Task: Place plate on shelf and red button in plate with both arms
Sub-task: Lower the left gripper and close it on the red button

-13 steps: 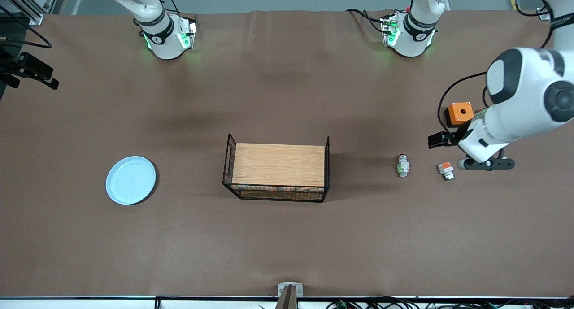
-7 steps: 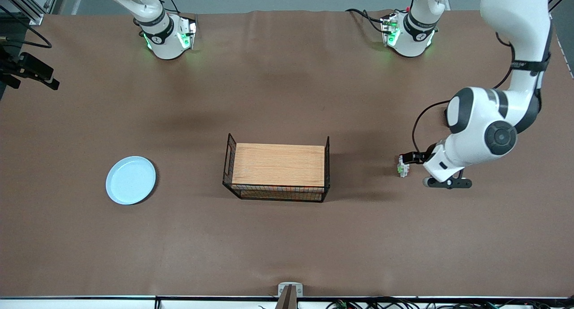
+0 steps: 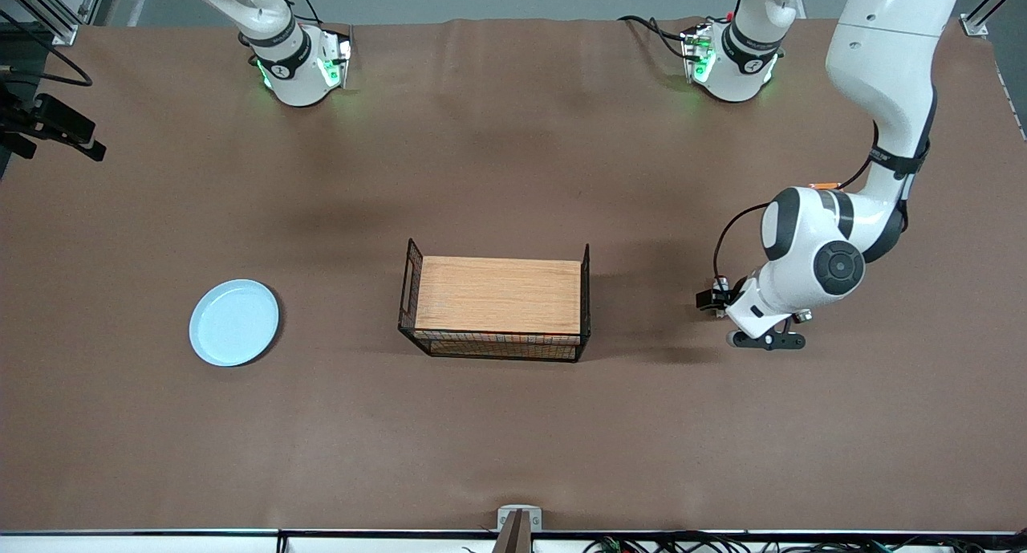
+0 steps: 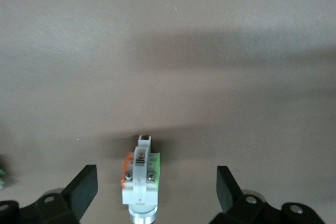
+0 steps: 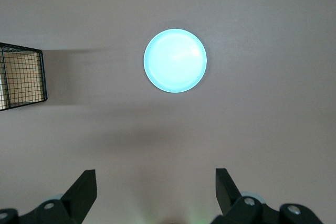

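The left end effector (image 4: pixel 156 181) hangs low over the worktop (image 3: pixel 513 441), toward the left arm's end from the rack (image 3: pixel 497 296). Its fingers are spread wide, with the red button (image 4: pixel 139 174) lying between them, untouched. The plate (image 3: pixel 233 322) sits toward the right arm's end from the rack. The right end effector (image 5: pixel 156 183) waits high over the worktop, fingers apart.
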Action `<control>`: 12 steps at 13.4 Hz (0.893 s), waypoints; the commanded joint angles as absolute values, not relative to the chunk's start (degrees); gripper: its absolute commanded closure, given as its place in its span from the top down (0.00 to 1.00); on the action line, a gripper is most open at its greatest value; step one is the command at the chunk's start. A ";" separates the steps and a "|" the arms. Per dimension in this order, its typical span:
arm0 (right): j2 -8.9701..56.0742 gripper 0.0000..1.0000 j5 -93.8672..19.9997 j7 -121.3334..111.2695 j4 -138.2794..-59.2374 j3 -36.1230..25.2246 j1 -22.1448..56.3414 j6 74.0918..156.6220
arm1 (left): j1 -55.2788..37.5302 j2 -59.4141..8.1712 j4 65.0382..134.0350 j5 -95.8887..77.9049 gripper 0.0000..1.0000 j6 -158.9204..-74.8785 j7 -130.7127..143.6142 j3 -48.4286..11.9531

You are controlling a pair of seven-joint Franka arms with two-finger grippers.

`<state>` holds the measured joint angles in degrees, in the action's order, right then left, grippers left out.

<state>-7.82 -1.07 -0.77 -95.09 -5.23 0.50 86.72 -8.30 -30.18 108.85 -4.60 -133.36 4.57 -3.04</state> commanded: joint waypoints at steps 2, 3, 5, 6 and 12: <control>-8.96 1.00 -1.85 -1.41 -95.71 -5.01 0.09 86.75 | -8.70 -30.06 110.83 -3.17 1.00 -134.65 3.69 -2.90; -8.96 1.00 -1.76 -1.41 -95.71 -5.10 0.09 86.75 | -8.61 -30.49 111.00 -2.29 1.00 -134.74 3.69 -2.90; -8.96 1.00 -1.76 -1.41 -95.71 -5.10 0.09 86.66 | -8.44 -31.37 111.18 -1.85 1.00 -136.57 3.69 -2.90; -8.96 1.00 -1.76 -1.41 -95.71 -5.01 0.09 86.66 | -8.52 -31.90 111.18 -1.85 1.00 -137.19 3.78 -2.90; -8.96 1.00 -1.76 -1.41 -95.71 -5.10 0.00 86.57 | -8.35 -32.61 111.53 -1.85 0.66 -137.46 4.13 -2.90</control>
<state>-7.82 -1.07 -0.77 -95.09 -5.22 0.50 86.71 -8.48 -32.78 110.85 -2.78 -136.62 4.56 -2.91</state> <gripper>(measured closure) 0.000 0.220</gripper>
